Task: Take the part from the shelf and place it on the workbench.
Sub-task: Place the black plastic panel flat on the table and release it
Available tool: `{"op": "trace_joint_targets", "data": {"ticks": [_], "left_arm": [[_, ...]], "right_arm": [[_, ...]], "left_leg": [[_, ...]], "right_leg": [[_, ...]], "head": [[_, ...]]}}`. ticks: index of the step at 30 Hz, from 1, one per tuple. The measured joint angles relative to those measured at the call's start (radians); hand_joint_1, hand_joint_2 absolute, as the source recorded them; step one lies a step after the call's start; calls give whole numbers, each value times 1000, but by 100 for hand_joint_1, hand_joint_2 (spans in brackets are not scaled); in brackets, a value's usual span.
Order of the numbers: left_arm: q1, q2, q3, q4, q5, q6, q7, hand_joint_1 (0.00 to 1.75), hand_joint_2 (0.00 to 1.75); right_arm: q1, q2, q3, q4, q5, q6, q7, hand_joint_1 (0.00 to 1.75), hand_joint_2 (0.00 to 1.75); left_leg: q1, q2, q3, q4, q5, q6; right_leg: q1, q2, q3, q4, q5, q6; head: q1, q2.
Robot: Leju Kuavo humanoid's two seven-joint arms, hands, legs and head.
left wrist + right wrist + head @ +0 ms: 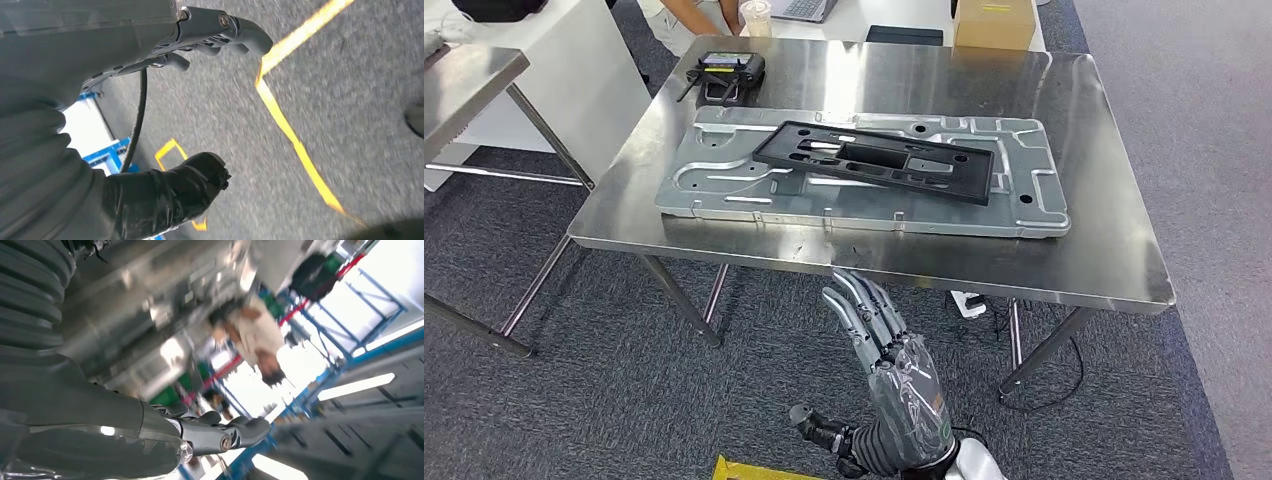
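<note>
From the head view, the black part (879, 160) lies flat on a grey metal panel (1024, 205) that takes up the middle of the tabletop (1104, 255), running from near the left edge toward the right edge. The right hand (886, 345) hangs below the tabletop's near edge, fingers stretched out and a little apart, holding nothing. It is well short of the part and touches neither the part nor the panel. A black handheld device (727, 72) sits near the far left corner and a cardboard box (994, 22) at the far edge.

The left wrist view shows the left hand (210, 47) over grey carpet with yellow tape lines (292, 137), fingers stretched out with nothing in them. The right wrist view, blurred, shows a person (257, 337) beyond the right hand's fingers.
</note>
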Motion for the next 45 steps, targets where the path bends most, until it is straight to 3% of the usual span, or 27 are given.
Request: {"op": "trace_joint_targets", "data": {"ticks": [2, 3, 4, 5, 6, 8, 10, 13, 15, 17, 18, 19, 21, 23, 25, 27, 29, 31, 33, 34, 35, 36, 38, 40, 41, 44, 45], "left_arm": [[1, -1, 2, 0, 10, 2, 0, 0, 175], [1, -2, 2, 0, 11, 4, -3, 0, 175], [2, -2, 3, 0, -1, 9, -9, 0, 175], [2, -3, 4, 0, -38, 18, -25, 0, 175], [2, -3, 5, 0, -107, 31, -48, 0, 175], [0, -4, 7, 0, -292, 60, -106, 0, 175], [-2, -4, 10, 0, -401, 76, -138, 0, 175], [-2, -6, 16, 0, -371, 78, -132, 0, 175], [-2, -9, 21, 0, -322, 74, -120, 0, 175], [0, -10, 23, 0, -279, 72, -108, 0, 175], [1, -11, 23, 0, -263, 71, -104, 0, 175], [2, -11, 23, 0, -249, 71, -100, 0, 175], [2, -11, 23, 0, -224, 69, -95, 0, 175], [2, -12, 23, 0, -213, 69, -92, 0, 175], [2, -14, 23, 0, -206, 69, -92, 0, 87], [2, -15, 23, 0, -190, 68, -90, 0, 0], [2, -15, 24, 0, -171, 68, -86, 0, 0], [3, -16, 24, 0, -156, 65, -83, 0, 0], [3, -16, 24, 0, -143, 60, -78, 0, 0], [3, -16, 23, 0, -136, 57, -75, 0, 0], [3, -16, 23, 0, -130, 54, -73, 0, 0], [3, -16, 23, 0, -126, 51, -71, 0, 0], [2, -16, 23, 0, -123, 44, -66, 0, 0], [-2, -16, 20, 0, -121, 30, -59, 0, 0], [-4, -16, 18, 0, -121, 23, -55, 0, 0], [-5, -16, 6, 0, -122, 9, -51, 0, 0], [-6, -17, 1, 0, -124, 2, -51, 0, 0]], "right_arm": [[12, 2, 0, 26, -111, -15, -28, 0, 175], [18, 3, 1, 41, -157, -22, -37, 0, 175], [23, 3, 2, 55, -201, -17, -45, 0, 175], [27, 3, 5, 67, -260, 9, -57, 0, 175], [31, 3, 9, 80, -342, 68, -71, 0, 175], [40, 3, 17, 99, -534, 248, -103, 0, 87], [51, 2, 22, 115, -647, 376, -119, 0, 0], [73, 0, 18, 143, -649, 340, -115, 0, 0], [96, -1, 2, 166, -626, 282, -109, 0, 0], [114, -2, -18, 186, -607, 233, -109, 0, 0], [121, -2, -28, 196, -600, 213, -111, 0, 0], [129, -2, -40, 208, -596, 197, -116, 0, 0], [148, -2, -64, 233, -593, 172, -126, 0, 0], [164, 0, -92, 268, -595, 158, -132, 0, 0], [170, 7, -124, 311, -603, 154, -134, 0, 0], [172, 15, -156, 365, -623, 151, -136, 0, 0], [174, 19, -184, 423, -654, 149, -128, 0, 0], [176, 23, -209, 470, -682, 148, -116, 0, 0], [175, 29, -233, 509, -710, 151, -102, 0, 0], [175, 33, -247, 530, -726, 154, -94, 0, 0], [175, 38, -262, 555, -744, 159, -86, 0, 0], [176, 43, -281, 586, -759, 165, -78, 0, 0], [175, 56, -323, 653, -774, 182, -68, 0, 0], [172, 73, -362, 725, -794, 211, -55, 0, 0], [171, 80, -377, 756, -806, 226, -48, 0, 0], [172, 96, -415, 850, -832, 265, -39, 0, 0], [173, 101, -431, 884, -848, 290, -42, 0, 0]], "left_leg": [[7, -1, -34, 119, -82, -13], [10, -1, -43, 167, -100, -18], [12, -1, -40, 188, -97, -21], [15, 0, -19, 173, -76, -24], [18, -1, 20, 123, -46, -25], [17, -4, 111, -16, -17, -22], [12, -9, 157, -94, -24, -12], [9, -7, 153, -110, -13, 9], [11, 0, 144, -118, 3, 28], [8, 6, 130, -115, 16, 42], [6, 8, 119, -112, 22, 46], [4, 9, 107, -109, 27, 48], [4, 8, 85, -99, 36, 47], [3, 6, 63, -83, 41, 42], [0, 5, 43, -65, 48, 31], [-2, 5, 31, -58, 62, 19], [1, 3, 21, -45, 51, 7], [5, 1, -2, 20, -18, -5], [8, 1, -32, 134, -101, -14], [9, 1, -39, 183, -121, -16], [9, 1, -38, 210, -123, -16], [9, 1, -20, 204, -104, -14], [8, 0, 62, 101, -53, -4], [2, -2, 154, -37, -45, 8], [-2, -4, 175, -77, -51, 14], [-5, -3, 170, -104, -37, 31], [-3, -2, 163, -109, -25, 39]], "right_leg": [[0, 0, -20, 1, 15, -5], [0, 0, -31, 2, 22, -4], [0, 0, -43, 4, 29, -3], [-1, 0, -54, 6, 35, -1], [-2, 1, -63, 9, 40, 2], [-3, 1, -76, 15, 47, 10], [-3, -1, -82, 16, 57, 22], [-2, 0, -85, 18, 61, 42], [-1, 2, -105, 73, 5, 49], [-1, 3, -145, 194, -84, 50], [0, 3, -162, 252, -114, 50], [0, 3, -165, 286, -122, 49], [-1, 2, -128, 266, -88, 48], [0, 2, -47, 156, -43, 44], [2, 3, 13, 55, -37, 38], [4, 3, 18, 26, -41, 29], [0, 0, 4, 22, -28, 16], [-3, -4, -13, 20, -10, 3], [-2, -4, -36, 22, 7, -3], [-1, -4, -50, 24, 16, -3], [0, -4, -62, 26, 24, -3], [1, -4, -75, 29, 32, -2], [2, -4, -99, 34, 49, 1], [4, -3, -116, 35, 68, 11], [3, -4, -119, 33, 76, 16], [1, -4, -122, 24, 98, 35], [1, -2, -127, 33, 83, 40]], "head": [[-3, 0], [-3, 0], [-3, 0], [-3, 0], [-3, 0], [-3, 0], [-3, 0], [-2, 0], [2, 0], [4, 0], [4, 0], [4, 0], [5, 0], [5, 0], [4, 0], [3, 0], [2, 0], [0, 0], [-2, 0], [-2, 0], [-2, 0], [-2, 0], [-2, 0], [-1, 0], [-1, 0], [-5, 0], [-4, 0]]}}
